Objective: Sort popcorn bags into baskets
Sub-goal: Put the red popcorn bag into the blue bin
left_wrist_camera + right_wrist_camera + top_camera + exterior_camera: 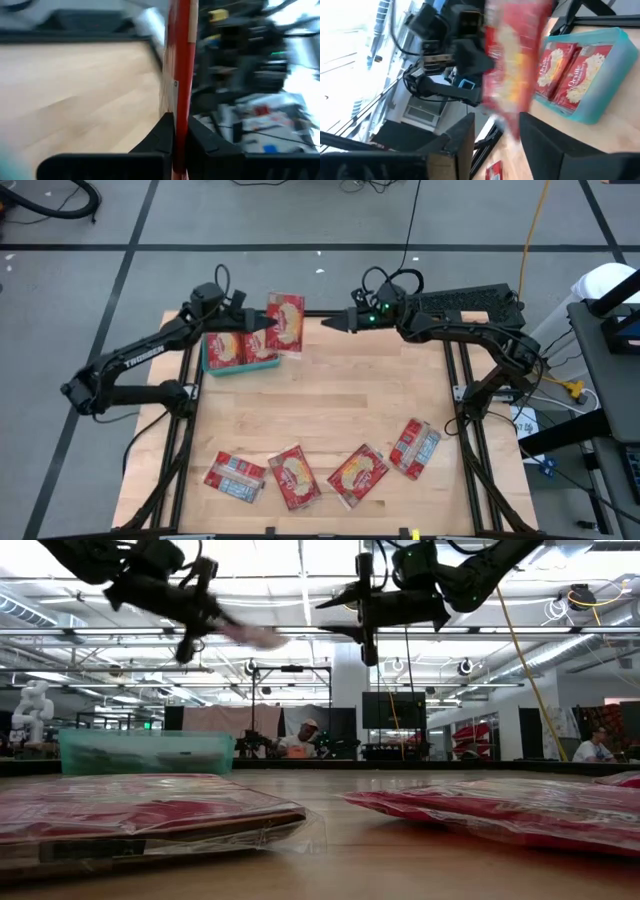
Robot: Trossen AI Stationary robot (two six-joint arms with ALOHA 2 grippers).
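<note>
The left gripper pinches a flat, glossy red popcorn bag by its edge, holding it in the air just beside the tray, near the table's far edge. The right gripper hovers close by, fingers spread and empty. The shallow teal plastic tray holds two packets side by side. Four more packets lie along the near edge, with bare wood between.

Both arms raised at the table's far side, left gripper clamped, right gripper parted, tips facing each other
</note>
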